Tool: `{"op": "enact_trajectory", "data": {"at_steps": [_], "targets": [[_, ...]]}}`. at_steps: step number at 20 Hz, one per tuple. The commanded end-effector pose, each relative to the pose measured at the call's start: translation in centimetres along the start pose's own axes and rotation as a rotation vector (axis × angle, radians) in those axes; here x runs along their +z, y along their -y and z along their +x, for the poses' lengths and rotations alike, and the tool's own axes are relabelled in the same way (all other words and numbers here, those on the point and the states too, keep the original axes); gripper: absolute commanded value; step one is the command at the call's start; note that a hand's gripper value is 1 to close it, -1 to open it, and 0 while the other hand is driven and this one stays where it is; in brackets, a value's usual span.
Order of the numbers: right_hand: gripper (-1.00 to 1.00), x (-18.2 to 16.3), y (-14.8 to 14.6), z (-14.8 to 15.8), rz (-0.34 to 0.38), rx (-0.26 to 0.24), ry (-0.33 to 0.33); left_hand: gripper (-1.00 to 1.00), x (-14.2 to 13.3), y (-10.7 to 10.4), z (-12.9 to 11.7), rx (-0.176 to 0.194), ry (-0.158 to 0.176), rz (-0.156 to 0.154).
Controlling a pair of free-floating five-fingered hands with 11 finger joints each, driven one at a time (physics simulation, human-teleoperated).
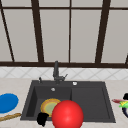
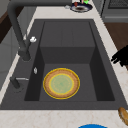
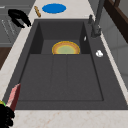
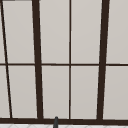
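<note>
My left hand (image 1: pixel 42 118) hovers over the front counter edge by the left basin, fingers relaxed and holding nothing; it shows at the right in the left side view (image 2: pixel 121 57) and top left in the right side view (image 3: pixel 18 17). A yellow-rimmed green plate (image 1: pixel 50 106) lies flat in the left basin of the dark sink (image 1: pixel 90 100). A big red ball (image 1: pixel 67 115) is low in the front view, overlapping the plate's edge. My right hand (image 1: pixel 125 96) is at the far right, just above a bowl (image 1: pixel 126 111) with red and green items (image 1: pixel 122 103).
The faucet (image 1: pixel 56 71) stands behind the basin. A blue plate (image 1: pixel 7 102) and a wooden stick (image 1: pixel 10 117) lie on the left counter. The flat drainboard (image 3: pixel 62 75) takes up the sink's right half. A pinkish-red long item (image 3: pixel 13 97) is held in the right hand.
</note>
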Motion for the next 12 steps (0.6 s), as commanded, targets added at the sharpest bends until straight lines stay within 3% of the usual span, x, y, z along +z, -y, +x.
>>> {"op": "enact_trajectory", "data": {"at_steps": [1,9,12], "targets": [[1.00,-0.4,-1.2,-3.3,0.005,-0.008,0.005,0.00,0.0,0.0,0.0,0.000,0.000,0.000],[1.00,-4.0,-4.9,-9.8,0.035,-0.005,-0.002,0.00,0.0,0.0,0.0,0.000,0.000,0.000],[1.00,-6.3,-6.3,-11.4,0.009,0.015,-0.011,0.00,0.0,0.0,0.0,0.000,0.000,0.000]]}}
